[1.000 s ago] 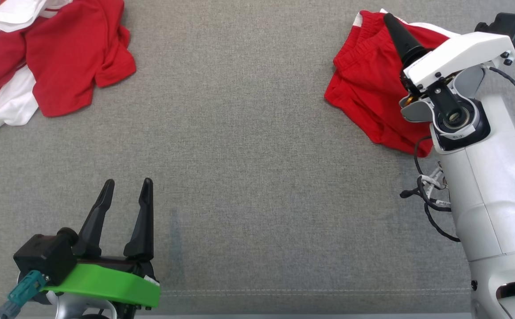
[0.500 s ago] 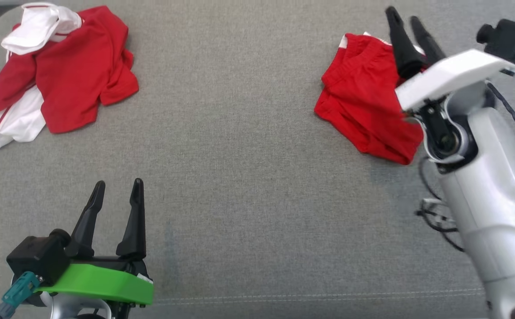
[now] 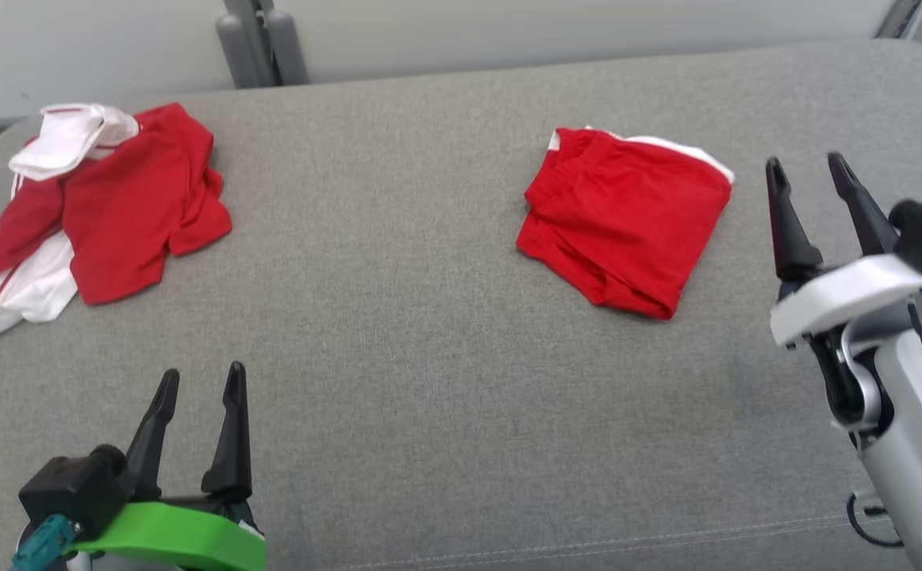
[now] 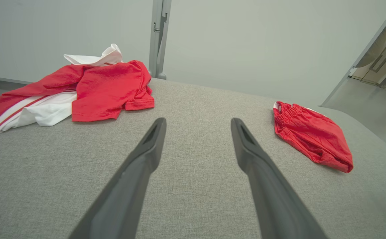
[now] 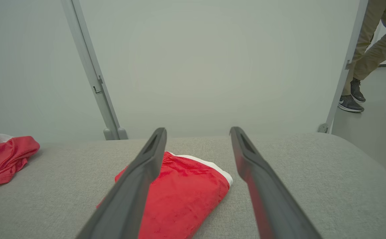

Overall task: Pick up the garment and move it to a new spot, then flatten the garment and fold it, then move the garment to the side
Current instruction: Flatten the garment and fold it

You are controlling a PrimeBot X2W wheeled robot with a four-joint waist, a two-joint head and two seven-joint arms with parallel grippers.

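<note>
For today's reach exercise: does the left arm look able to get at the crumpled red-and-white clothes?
Probably yes. The open left end effector sits on the same side as the crumpled clothes, with bare grey cushion between and nothing in the way.

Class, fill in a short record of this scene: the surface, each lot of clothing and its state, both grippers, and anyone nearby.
surface: grey fabric table
folded item: red shorts, folded flat, on the robot's right side
other clothing: loose red and white heap, far left
left arm: left gripper open, empty, near the front edge
right arm: right gripper open, empty, beside the shorts, not touching them
bystander: person's legs beyond the doorway, in the right wrist view
</note>
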